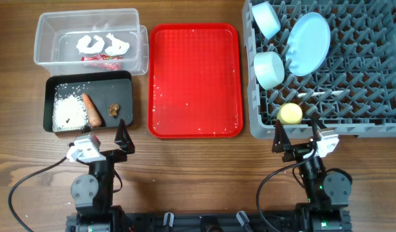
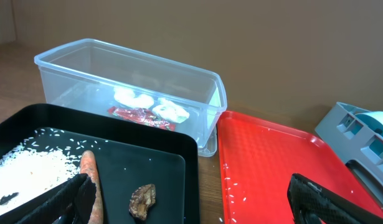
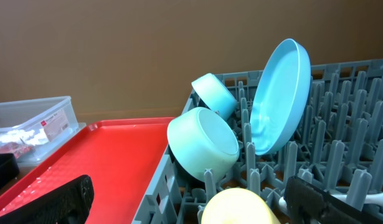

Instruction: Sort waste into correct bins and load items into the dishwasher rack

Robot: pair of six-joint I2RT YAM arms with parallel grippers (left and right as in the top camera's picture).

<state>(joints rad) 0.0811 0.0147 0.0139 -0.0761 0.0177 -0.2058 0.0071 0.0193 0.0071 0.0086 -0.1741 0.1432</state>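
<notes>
The red tray (image 1: 195,80) lies in the middle, bare but for rice grains. The grey dishwasher rack (image 1: 326,67) on the right holds two light-blue cups (image 1: 270,69), a light-blue plate (image 1: 308,43) and a yellow cup (image 1: 290,114). The black bin (image 1: 88,103) holds rice, a carrot (image 1: 90,109) and a brown scrap (image 1: 113,111). The clear bin (image 1: 89,40) holds crumpled paper and a red wrapper. My left gripper (image 1: 100,143) is open and empty below the black bin (image 2: 147,155). My right gripper (image 1: 299,138) is open and empty before the rack (image 3: 316,186), near the yellow cup (image 3: 240,207).
Both arm bases stand at the front edge of the wooden table (image 1: 198,167). Black cables loop beside each base. Rice grains dot the tray (image 2: 272,162).
</notes>
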